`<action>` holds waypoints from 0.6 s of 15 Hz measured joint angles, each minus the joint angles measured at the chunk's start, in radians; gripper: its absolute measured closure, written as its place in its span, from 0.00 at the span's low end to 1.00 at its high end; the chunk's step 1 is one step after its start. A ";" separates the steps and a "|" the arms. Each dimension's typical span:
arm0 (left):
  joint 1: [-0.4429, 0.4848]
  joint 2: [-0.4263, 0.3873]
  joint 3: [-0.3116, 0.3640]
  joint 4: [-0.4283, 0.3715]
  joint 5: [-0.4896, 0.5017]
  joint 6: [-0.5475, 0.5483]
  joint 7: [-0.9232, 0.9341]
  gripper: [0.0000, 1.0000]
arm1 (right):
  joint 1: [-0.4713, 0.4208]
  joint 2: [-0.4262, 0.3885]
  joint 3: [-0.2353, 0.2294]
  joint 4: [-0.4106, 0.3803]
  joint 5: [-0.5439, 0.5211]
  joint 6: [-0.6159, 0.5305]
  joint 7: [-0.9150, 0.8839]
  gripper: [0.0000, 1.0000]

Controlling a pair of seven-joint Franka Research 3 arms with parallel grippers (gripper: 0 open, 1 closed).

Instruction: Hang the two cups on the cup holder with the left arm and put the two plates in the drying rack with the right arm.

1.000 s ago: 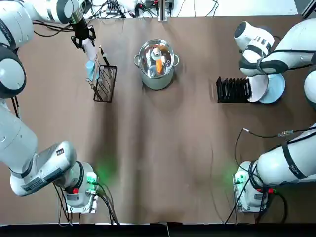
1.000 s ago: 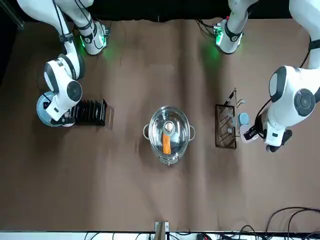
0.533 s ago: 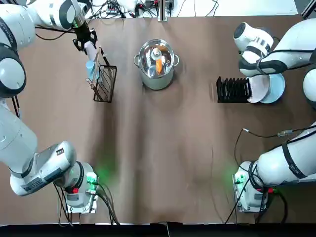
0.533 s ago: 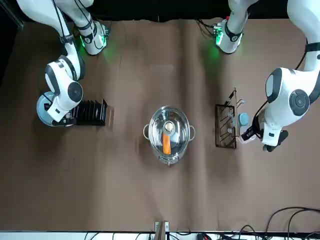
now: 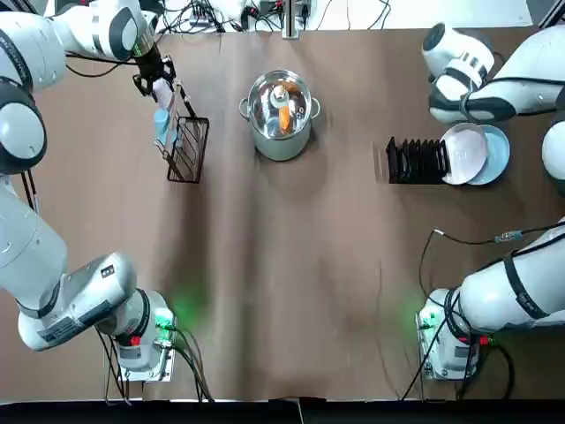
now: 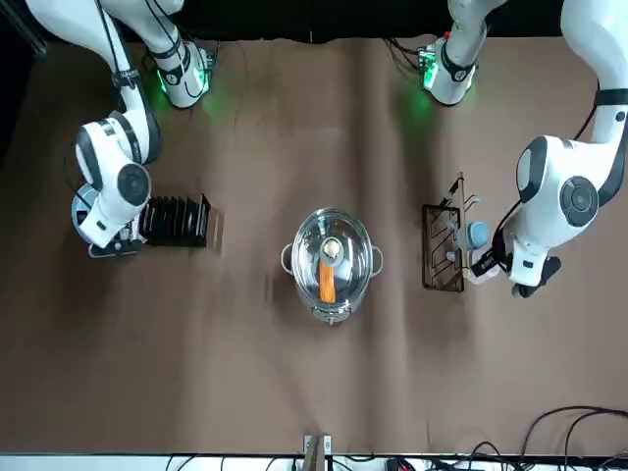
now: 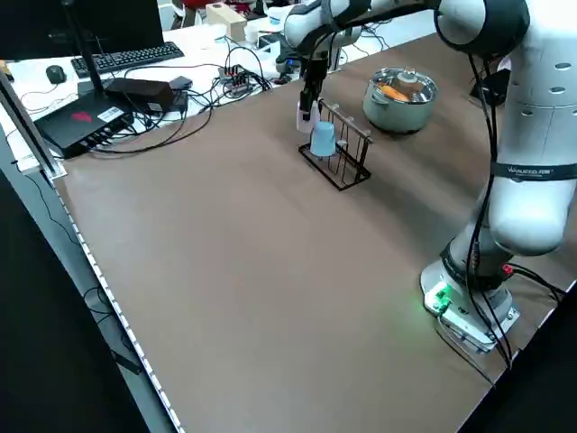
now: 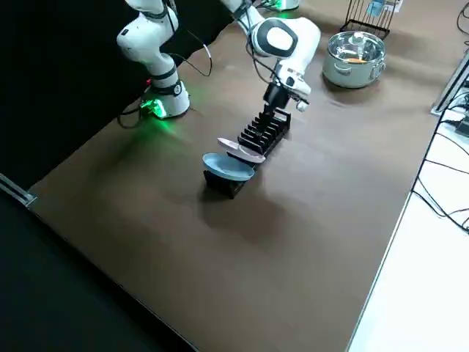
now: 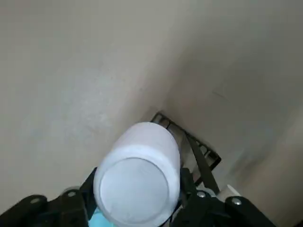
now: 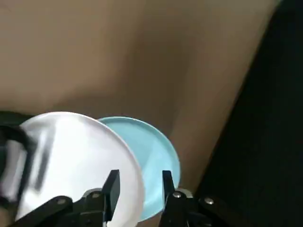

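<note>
Pale pinkish-white cup (image 9: 137, 177) clamped bottom-out in the left gripper (image 5: 157, 81), right at the far end of the cup holder (image 5: 183, 140), above the light blue cup (image 5: 160, 124) already hung there. Smooth, small, matte-looking. Best to line the mouth up with a free peg, slide on slow, let go only once seated. Over on the other side, white plate (image 5: 465, 152) and light blue plate (image 5: 495, 155) leaning at the end of the drying rack (image 5: 416, 160), looking propped rather than properly slotted. Right gripper (image 10: 138, 187) open just above them, holding nothing. Steel pot (image 5: 281, 113) mid-table, out of the way.
</note>
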 joint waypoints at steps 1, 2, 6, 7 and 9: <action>0.001 0.000 0.000 0.000 0.006 0.002 0.000 0.27 | -0.001 -0.001 -0.001 0.031 0.067 0.000 -0.039 0.57; 0.001 0.000 0.000 0.001 0.008 0.004 0.000 0.19 | -0.002 -0.002 -0.002 0.064 0.139 -0.002 -0.076 0.57; 0.001 0.000 0.000 0.006 0.009 0.007 0.000 0.00 | -0.003 -0.021 -0.004 0.231 0.441 -0.117 -0.157 0.56; 0.000 0.000 0.000 0.007 0.009 0.008 0.000 0.00 | -0.003 -0.027 -0.003 0.291 0.512 -0.168 -0.167 0.56; 0.000 0.000 0.000 0.021 0.010 0.011 0.004 0.00 | -0.003 -0.037 -0.003 0.407 0.627 -0.265 -0.175 0.56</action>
